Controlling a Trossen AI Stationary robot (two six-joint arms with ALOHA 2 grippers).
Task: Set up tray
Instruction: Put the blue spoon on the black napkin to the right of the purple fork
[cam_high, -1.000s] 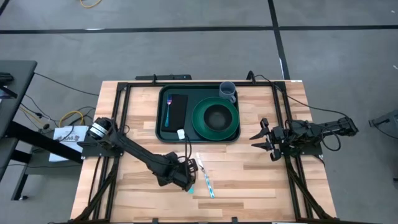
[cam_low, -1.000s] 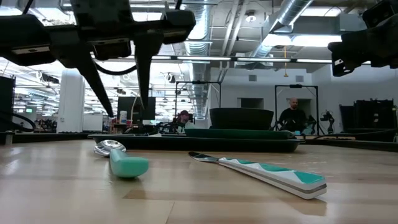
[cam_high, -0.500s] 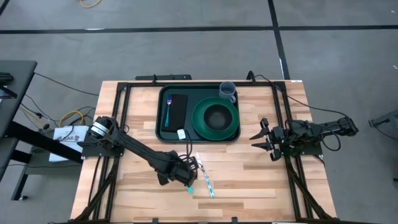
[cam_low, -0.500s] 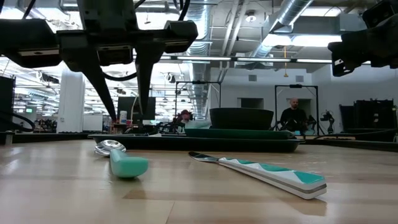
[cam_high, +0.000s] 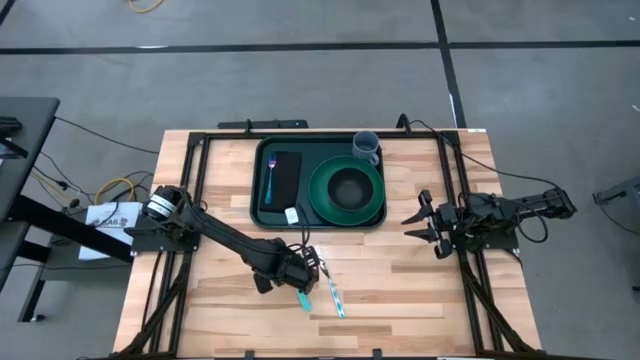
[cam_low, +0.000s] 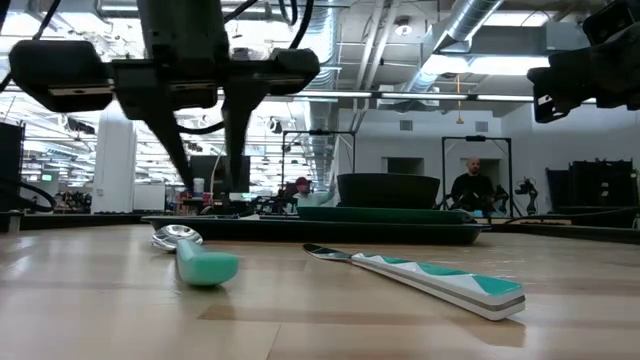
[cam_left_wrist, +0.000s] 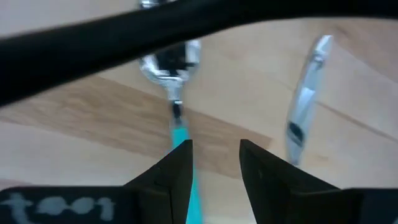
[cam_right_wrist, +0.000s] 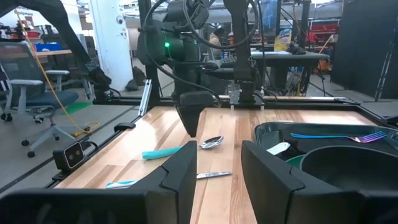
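The tray (cam_high: 318, 176) sits at the far middle of the wooden table (cam_high: 400, 270). In it lie a black napkin (cam_high: 286, 177) with a fork (cam_high: 269, 178) on it, a round green plate (cam_high: 346, 190) with a dark bowl (cam_high: 348, 186) on it, and a small white tag (cam_high: 291, 215). A grey cup (cam_high: 366, 146) stands at the tray's far right corner.

The left gripper (cam_high: 305, 271) hangs just above a spoon (cam_low: 195, 255) with a teal handle — its fingers are spread a little, holding nothing. A knife (cam_low: 420, 276) lies just beside the spoon.

The right gripper (cam_high: 420, 222) waits near the right edge of the table, fingers apart and empty. A person (cam_low: 470, 189) stands far behind.
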